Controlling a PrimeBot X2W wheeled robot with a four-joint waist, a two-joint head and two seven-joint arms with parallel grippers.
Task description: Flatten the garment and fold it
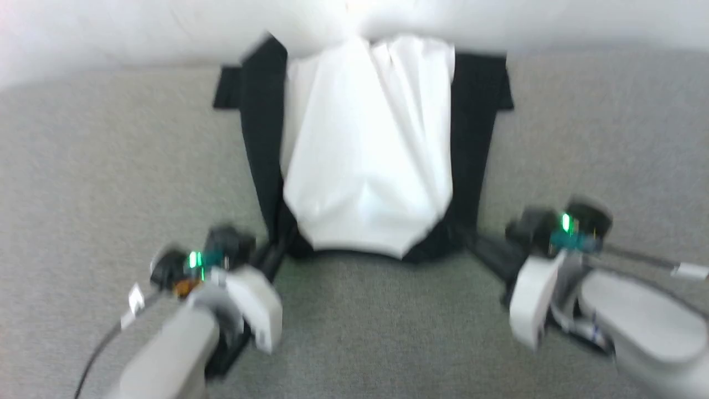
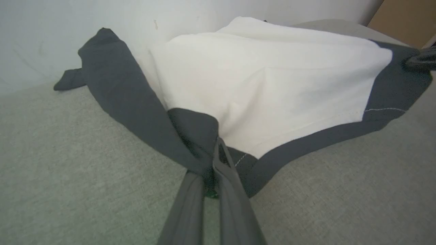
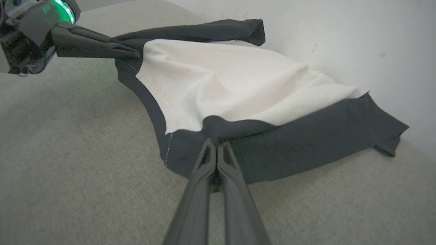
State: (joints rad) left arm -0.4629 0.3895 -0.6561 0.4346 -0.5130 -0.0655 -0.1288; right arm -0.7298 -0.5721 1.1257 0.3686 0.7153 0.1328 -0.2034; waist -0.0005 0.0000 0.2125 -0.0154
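Observation:
The garment lies on the grey fabric surface, its white body in the middle and black sleeves folded along both sides. My left gripper is shut on the garment's near left black corner, seen up close in the left wrist view, where dark cloth bunches around the fingertips. My right gripper is shut on the near right black corner, its two fingers pinching the dark edge in the right wrist view. The near edge of the garment is lifted and stretched between both grippers. The far end rests against a white wall.
A grey woven surface spreads around and in front of the garment. A white wall rises right behind the garment. A tan panel shows at the far corner in the left wrist view.

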